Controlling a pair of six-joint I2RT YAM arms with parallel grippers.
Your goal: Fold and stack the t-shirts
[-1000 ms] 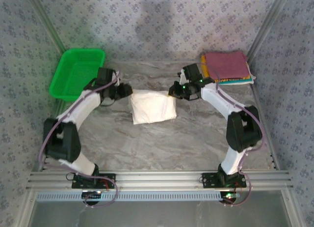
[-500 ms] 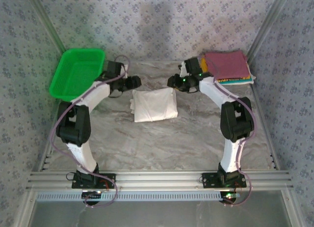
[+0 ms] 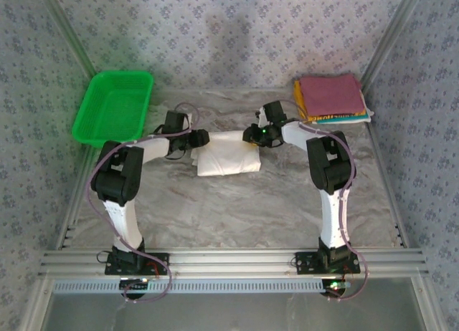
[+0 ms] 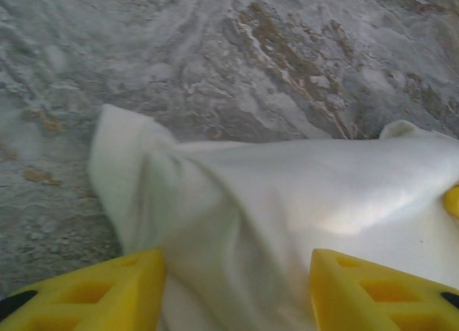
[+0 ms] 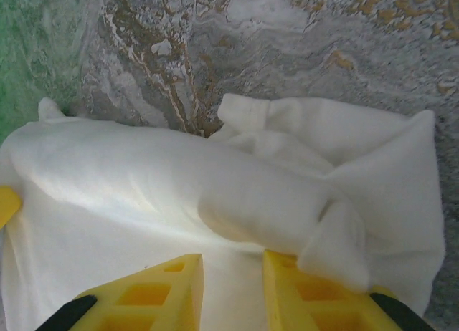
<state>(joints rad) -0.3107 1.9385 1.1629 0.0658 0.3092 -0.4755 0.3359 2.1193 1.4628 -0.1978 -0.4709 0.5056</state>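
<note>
One white shirt (image 3: 226, 152), four stacked folded shirts (image 3: 331, 98), one basket (image 3: 113, 107).

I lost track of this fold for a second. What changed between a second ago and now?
Both grippers, left and right, swung out toward the far edge, then came back in onto the white t-shirt's far corners. The shirt's far edge now looks lifted. The folded stack and green basket stayed put.

A green mesh basket (image 3: 113, 107) sits at the far left corner of my marbled grey tabletop (image 3: 237, 202), tilted against the patterned wall (image 3: 229, 37). An aluminium rail (image 3: 229, 261) runs along the near edge.
</note>
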